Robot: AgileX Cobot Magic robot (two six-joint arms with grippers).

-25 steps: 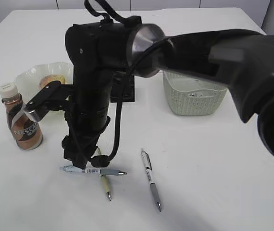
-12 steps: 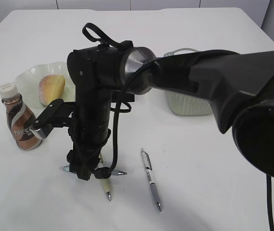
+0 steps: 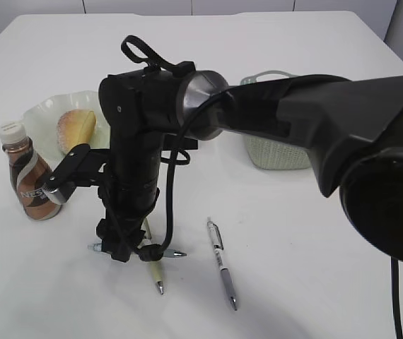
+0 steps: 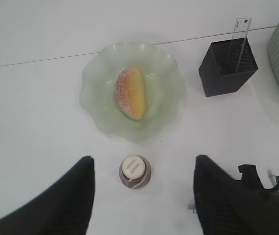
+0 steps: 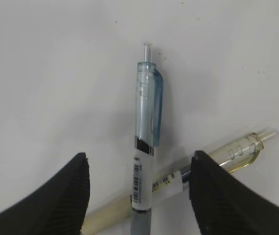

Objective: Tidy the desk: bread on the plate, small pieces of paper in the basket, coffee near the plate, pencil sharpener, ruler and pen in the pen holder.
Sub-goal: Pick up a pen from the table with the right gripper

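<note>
So the blue pen [image 5: 146, 142] is lying on the white table [image 3: 314, 247], crossed right over a yellowish pen [image 5: 213, 161], and my right claw [image 5: 138, 196] is hanging just above that crossing with its fingers spread wide on either side, gripping nothing. A third grey pen [image 3: 221, 263] sits nearby off to the side. My left claw [image 4: 142, 196] is also wide open and empty, up over the coffee bottle [image 4: 135, 171], with the bread [image 4: 131, 92] already on the plate [image 4: 93, 98] and the ruler [image 4: 238, 41] poking out of the black pen holder [image 4: 227, 71] next to the green basket [image 3: 276, 152].
</note>
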